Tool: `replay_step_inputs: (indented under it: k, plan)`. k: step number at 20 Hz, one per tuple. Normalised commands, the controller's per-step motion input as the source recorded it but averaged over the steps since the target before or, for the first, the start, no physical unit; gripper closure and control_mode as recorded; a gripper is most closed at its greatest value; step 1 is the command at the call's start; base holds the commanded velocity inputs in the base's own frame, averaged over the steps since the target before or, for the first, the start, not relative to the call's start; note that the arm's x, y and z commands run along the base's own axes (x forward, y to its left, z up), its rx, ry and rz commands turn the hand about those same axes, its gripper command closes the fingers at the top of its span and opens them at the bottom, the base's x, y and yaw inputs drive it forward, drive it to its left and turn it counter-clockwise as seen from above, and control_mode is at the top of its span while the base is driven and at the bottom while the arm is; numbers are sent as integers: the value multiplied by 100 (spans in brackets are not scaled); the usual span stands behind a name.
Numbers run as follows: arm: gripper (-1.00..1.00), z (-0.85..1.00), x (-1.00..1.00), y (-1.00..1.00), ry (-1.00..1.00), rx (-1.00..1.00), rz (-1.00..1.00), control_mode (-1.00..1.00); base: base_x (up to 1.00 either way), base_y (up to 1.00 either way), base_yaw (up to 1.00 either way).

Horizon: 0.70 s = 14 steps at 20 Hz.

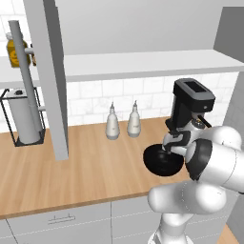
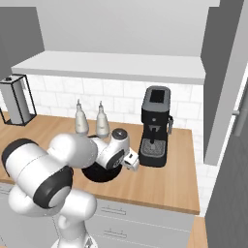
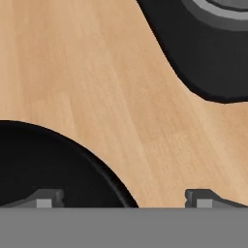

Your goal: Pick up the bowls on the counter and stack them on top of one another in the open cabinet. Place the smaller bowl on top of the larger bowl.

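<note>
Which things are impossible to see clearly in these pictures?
- Black bowl: the arm covers its right side in both base views, so which bowl it is stays unclear.
- Same bowl: cut off by the hand view's left and bottom edges.
- Coffee machine: cut off at the hand view's top edge.

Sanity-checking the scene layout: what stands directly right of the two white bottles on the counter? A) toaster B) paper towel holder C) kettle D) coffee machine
D: in the right base view a black coffee machine stands on the counter to the right of the bottles; the paper towel holder is far to their left.
</note>
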Motion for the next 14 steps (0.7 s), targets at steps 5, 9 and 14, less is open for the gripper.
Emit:
replay_step_inputs:
  k: [5, 9, 14]
  plan:
    - [100, -6, 0, 37, 2, 0, 0, -100, 0, 0, 0]
    - [100, -4, 0, 18, 1, 0, 0, -100, 0, 0, 0]
    - [100, 0, -19, 2, 0, 0, -2, -100, 0, 0, 0]
